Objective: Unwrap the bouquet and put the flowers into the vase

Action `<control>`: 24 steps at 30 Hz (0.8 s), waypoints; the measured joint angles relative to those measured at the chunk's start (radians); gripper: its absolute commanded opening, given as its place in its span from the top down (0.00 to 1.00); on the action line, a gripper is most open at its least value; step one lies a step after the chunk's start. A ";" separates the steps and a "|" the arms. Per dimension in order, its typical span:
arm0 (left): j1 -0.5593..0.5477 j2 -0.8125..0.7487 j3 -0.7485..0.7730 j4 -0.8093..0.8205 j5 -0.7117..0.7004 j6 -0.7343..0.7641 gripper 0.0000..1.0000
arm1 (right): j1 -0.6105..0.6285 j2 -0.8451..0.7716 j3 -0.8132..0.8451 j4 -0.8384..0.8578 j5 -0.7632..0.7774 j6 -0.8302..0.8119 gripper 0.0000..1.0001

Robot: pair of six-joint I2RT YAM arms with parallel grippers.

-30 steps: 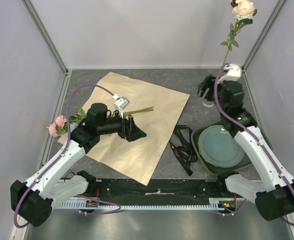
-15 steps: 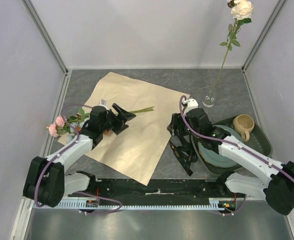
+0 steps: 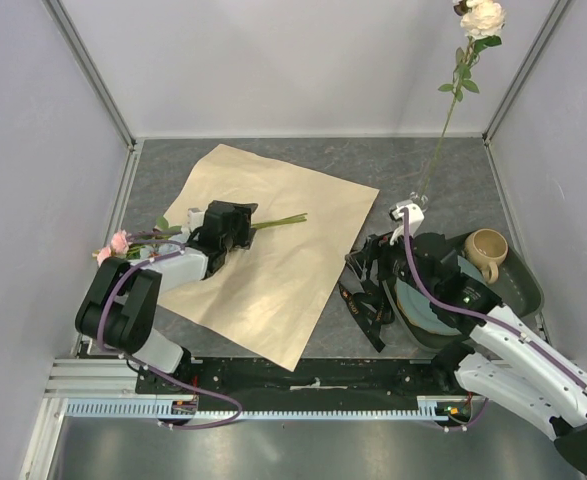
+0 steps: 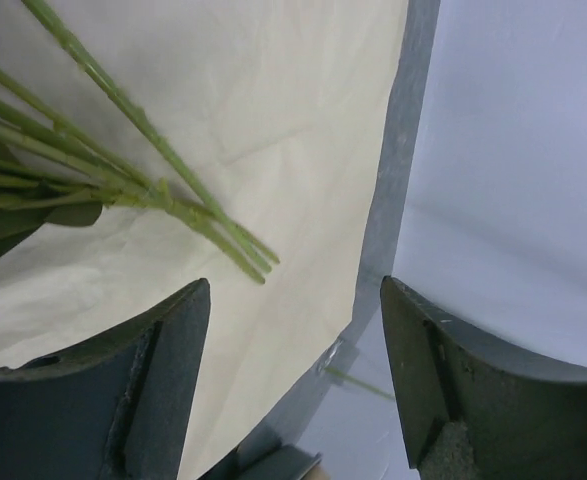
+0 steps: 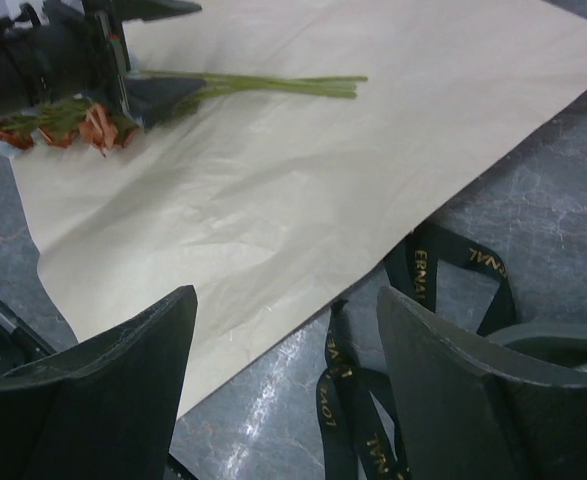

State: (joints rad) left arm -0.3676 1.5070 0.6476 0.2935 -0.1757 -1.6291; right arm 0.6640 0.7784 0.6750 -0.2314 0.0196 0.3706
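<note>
Kraft paper (image 3: 273, 260) lies spread flat; which way do the flowers (image 5: 263, 84) point on it?

Their long axis runs 9 to 3 o'clock: blooms at the paper's 9 o'clock edge, cut stem ends toward 3. My left gripper (image 3: 239, 212) sits over the stems, fingers spread, holding nothing.

Any writing?

Gold letters on the black ribbon (image 3: 365, 292), loose on the table past the paper's 3 o'clock edge; I can read "ERNA". My right gripper (image 5: 285, 300) gapes over it, empty. At 1 o'clock stands the vase (image 3: 416, 203), one cream rose (image 3: 485, 18) upright in it.
</note>
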 measured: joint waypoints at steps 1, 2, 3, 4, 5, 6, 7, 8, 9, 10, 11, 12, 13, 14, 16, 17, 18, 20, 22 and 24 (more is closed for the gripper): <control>-0.001 0.020 0.016 0.000 -0.013 -0.018 0.27 | 0.000 -0.005 -0.006 -0.007 -0.001 -0.002 0.20; -0.001 0.043 0.031 -0.001 -0.026 -0.038 0.30 | 0.000 -0.007 -0.013 -0.016 -0.002 -0.004 0.20; -0.002 0.064 0.040 -0.002 -0.039 -0.056 0.32 | 0.000 -0.007 -0.016 -0.023 -0.006 -0.005 0.19; -0.003 0.081 0.047 -0.006 -0.056 -0.072 0.33 | 0.000 -0.006 -0.019 -0.028 -0.014 -0.007 0.19; -0.005 0.096 0.051 -0.010 -0.071 -0.086 0.34 | 0.000 -0.005 -0.021 -0.035 -0.022 -0.008 0.19; -0.008 0.108 0.055 -0.018 -0.086 -0.097 0.35 | 0.001 -0.005 -0.022 -0.039 -0.026 -0.009 0.19; -0.012 0.116 0.058 -0.025 -0.097 -0.104 0.36 | 0.003 -0.005 -0.022 -0.040 -0.027 -0.010 0.19; -0.018 0.122 0.063 -0.039 -0.114 -0.111 0.37 | 0.006 -0.005 -0.022 -0.040 -0.027 -0.010 0.18; -0.023 0.124 0.068 -0.055 -0.127 -0.118 0.38 | 0.009 -0.005 -0.022 -0.040 -0.027 -0.011 0.18; -0.029 0.126 0.075 -0.069 -0.142 -0.126 0.38 | 0.014 -0.005 -0.022 -0.040 -0.026 -0.012 0.18; -0.034 0.129 0.084 -0.081 -0.153 -0.132 0.40 | 0.016 -0.005 -0.022 -0.040 -0.026 -0.012 0.18; -0.035 0.135 0.093 -0.085 -0.165 -0.138 0.41 | 0.018 -0.005 -0.022 -0.040 -0.026 -0.012 0.18; -0.037 0.142 0.101 -0.088 -0.171 -0.145 0.42 | 0.022 -0.006 -0.022 -0.040 -0.026 -0.013 0.18; -0.038 0.150 0.108 -0.090 -0.178 -0.152 0.43 | 0.024 -0.007 -0.022 -0.040 -0.026 -0.013 0.18; -0.039 0.167 0.114 -0.093 -0.191 -0.164 0.44 | 0.028 -0.009 -0.022 -0.040 -0.026 -0.014 0.18; -0.039 0.173 0.115 -0.096 -0.193 -0.168 0.44 | 0.028 -0.010 -0.023 -0.040 -0.026 -0.016 0.18; -0.039 0.180 0.116 -0.101 -0.196 -0.172 0.44 | 0.028 -0.011 -0.023 -0.040 -0.026 -0.016 0.18; -0.039 0.189 0.116 -0.106 -0.201 -0.181 0.44 | 0.028 -0.011 -0.024 -0.041 -0.026 -0.016 0.18; -0.039 0.192 0.116 -0.107 -0.208 -0.185 0.45 | 0.028 -0.011 -0.027 -0.041 -0.023 -0.017 0.18; -0.039 0.194 0.118 -0.107 -0.211 -0.188 0.45 | 0.028 -0.011 -0.029 -0.041 -0.020 -0.018 0.18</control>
State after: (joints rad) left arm -0.4065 1.7012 0.7658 0.1867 -0.3866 -1.8175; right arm 0.6922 0.7673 0.6456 -0.2726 -0.0002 0.3531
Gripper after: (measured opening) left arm 0.556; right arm 0.820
